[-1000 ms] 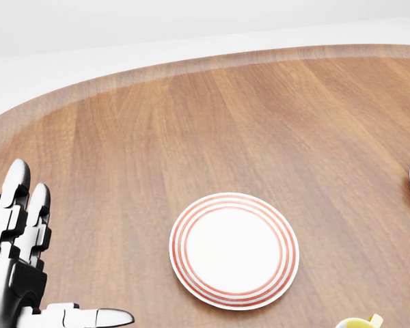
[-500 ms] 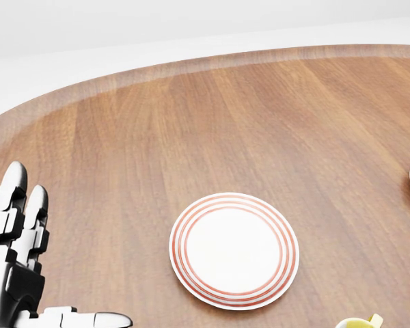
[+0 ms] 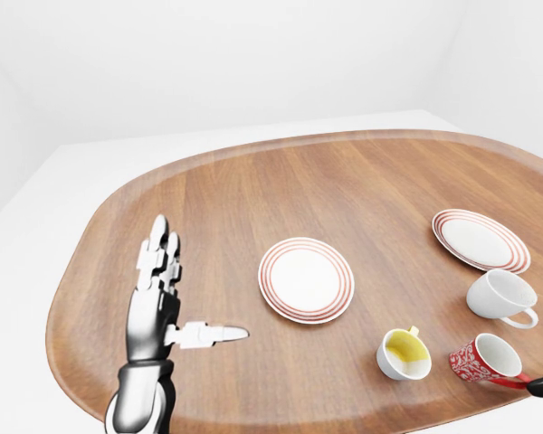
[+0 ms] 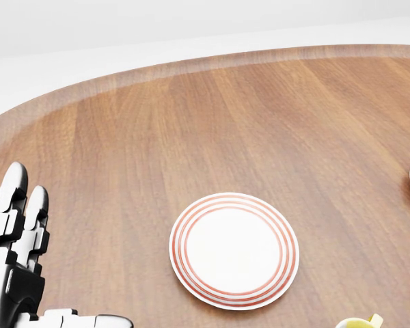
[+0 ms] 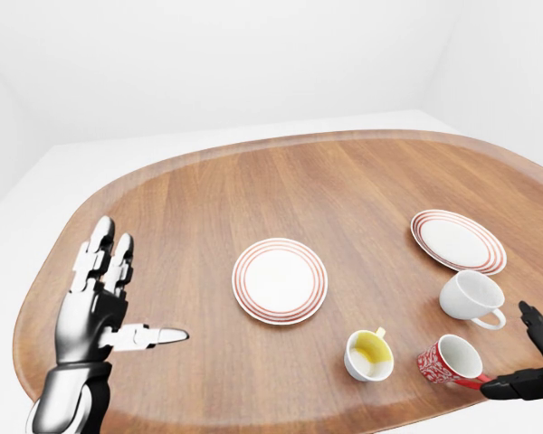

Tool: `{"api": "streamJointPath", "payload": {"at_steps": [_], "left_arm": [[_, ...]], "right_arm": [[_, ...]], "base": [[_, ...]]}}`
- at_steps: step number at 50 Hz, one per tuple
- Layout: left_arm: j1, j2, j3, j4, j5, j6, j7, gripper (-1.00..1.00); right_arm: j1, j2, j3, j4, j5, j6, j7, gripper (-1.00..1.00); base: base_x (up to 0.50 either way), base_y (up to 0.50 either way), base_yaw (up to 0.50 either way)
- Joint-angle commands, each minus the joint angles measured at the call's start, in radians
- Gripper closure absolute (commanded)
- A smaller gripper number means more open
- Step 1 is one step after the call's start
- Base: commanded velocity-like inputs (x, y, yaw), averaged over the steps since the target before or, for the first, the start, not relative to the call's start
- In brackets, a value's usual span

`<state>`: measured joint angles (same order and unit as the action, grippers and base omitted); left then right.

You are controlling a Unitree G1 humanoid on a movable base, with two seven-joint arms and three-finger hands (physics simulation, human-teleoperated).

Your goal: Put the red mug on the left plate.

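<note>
The red patterned mug (image 5: 448, 362) lies tilted at the lower right of the right-eye view, its handle toward my right hand. The left plate (image 5: 280, 279), white with red rings, sits empty near the table's middle; it also shows in the head view (image 4: 234, 249). My right hand (image 5: 525, 357) is dark, open, and stands just right of the mug, with one fingertip (image 5: 511, 387) at the handle. My left hand (image 5: 145, 285) is silver and open with fingers spread, hovering far left of the plate.
A yellow-lined cup (image 5: 367, 354) stands left of the red mug. A white mug (image 5: 471, 297) stands above the red mug, and a second ringed plate (image 5: 458, 240) lies above that. The oval wooden table (image 3: 344, 181) ends close below the mugs.
In the head view my left hand has sunk slightly toward the bottom edge. The plate and the camera have not moved.
</note>
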<state>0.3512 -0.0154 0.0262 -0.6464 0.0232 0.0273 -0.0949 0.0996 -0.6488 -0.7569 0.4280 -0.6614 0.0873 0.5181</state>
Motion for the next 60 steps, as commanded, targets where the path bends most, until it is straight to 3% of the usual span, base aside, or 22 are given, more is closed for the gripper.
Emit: {"api": "streamJointPath", "payload": {"at_steps": [1,20,41,55,60], "left_arm": [[-0.001,0.001,-0.001,-0.002,0.0,0.003,-0.001,-1.0],[-0.013,0.001,0.003,-0.005,0.0,0.022,-0.001,-1.0],[-0.006,0.002,-0.002,-0.001,0.004,0.01,-0.001,-1.0],[-0.026,0.004,-0.007,-0.013,0.009,0.046,0.003,-1.0],[-0.023,0.004,-0.003,-0.01,0.005,0.04,0.002,-1.0]], "right_arm": [[-0.009,-0.015,0.018,0.043,0.014,0.0,-0.071,-1.0],[-0.074,-0.034,0.109,0.119,0.068,0.0,-0.097,-1.0],[-0.097,-0.074,0.2,0.337,0.179,0.0,-0.183,-1.0],[-0.114,-0.089,0.254,0.407,0.229,0.0,-0.207,-1.0],[-0.113,-0.088,0.26,0.392,0.232,0.0,-0.203,-1.0]], "base": [[0.0,0.0,0.0],[0.0,0.0,0.0],[0.0,0.0,0.0],[0.0,0.0,0.0],[0.0,0.0,0.0]]}}
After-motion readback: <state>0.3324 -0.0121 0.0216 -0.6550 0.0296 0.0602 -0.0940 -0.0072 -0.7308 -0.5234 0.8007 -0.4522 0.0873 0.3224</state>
